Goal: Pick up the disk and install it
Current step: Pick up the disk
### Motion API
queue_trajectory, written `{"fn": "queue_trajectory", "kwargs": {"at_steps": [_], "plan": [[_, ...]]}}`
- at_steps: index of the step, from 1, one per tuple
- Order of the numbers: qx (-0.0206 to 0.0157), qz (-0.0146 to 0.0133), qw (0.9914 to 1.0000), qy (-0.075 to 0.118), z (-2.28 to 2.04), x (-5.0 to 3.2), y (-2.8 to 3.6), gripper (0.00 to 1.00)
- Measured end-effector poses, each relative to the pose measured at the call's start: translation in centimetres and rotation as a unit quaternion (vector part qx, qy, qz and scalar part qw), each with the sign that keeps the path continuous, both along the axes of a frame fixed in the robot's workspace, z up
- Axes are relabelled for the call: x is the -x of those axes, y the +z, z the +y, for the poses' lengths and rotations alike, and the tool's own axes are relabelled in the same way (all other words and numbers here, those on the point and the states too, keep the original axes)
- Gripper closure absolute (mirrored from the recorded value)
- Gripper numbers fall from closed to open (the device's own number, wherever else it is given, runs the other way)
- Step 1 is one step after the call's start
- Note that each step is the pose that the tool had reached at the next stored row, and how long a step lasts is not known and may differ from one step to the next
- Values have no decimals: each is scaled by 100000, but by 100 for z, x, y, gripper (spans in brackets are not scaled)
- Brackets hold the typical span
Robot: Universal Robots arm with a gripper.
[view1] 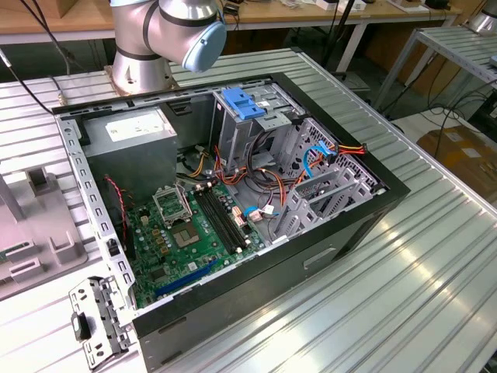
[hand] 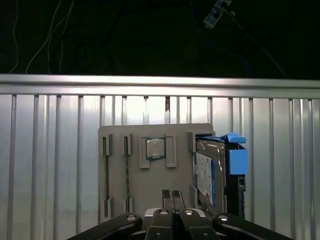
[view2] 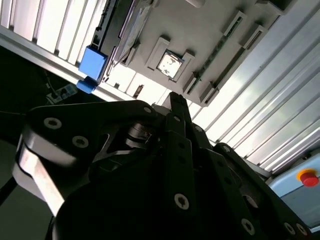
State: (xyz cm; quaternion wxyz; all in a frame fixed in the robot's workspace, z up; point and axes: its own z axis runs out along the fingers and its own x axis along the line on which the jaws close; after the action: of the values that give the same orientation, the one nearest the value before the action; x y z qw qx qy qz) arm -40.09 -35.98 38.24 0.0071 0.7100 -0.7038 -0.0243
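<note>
My gripper (hand: pixel 172 193) is matt black. The disk (hand: pixel 205 175) is dull metal, paper-labelled, with smooth blue plastic rails (hand: pixel 238 161).

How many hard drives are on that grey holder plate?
1: the metal hard drive with light-blue side rails stands on edge in the grey holder plate, beside the square processor chip.

Claw (hand: pixel 172 196) empty, jaws together, pointing down

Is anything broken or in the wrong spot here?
Nothing looks broken or spilled. The computer case lies open with wires loose inside, and a small metal bracket sits on the table by its corner. The disk stands on edge in the grey holder.
</note>
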Motion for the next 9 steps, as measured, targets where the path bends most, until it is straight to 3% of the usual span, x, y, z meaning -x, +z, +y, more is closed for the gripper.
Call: {"fn": "queue_trajectory", "kwargs": {"at_steps": [9], "plan": [[3,1,99979,2033,0,0,0,89]]}}
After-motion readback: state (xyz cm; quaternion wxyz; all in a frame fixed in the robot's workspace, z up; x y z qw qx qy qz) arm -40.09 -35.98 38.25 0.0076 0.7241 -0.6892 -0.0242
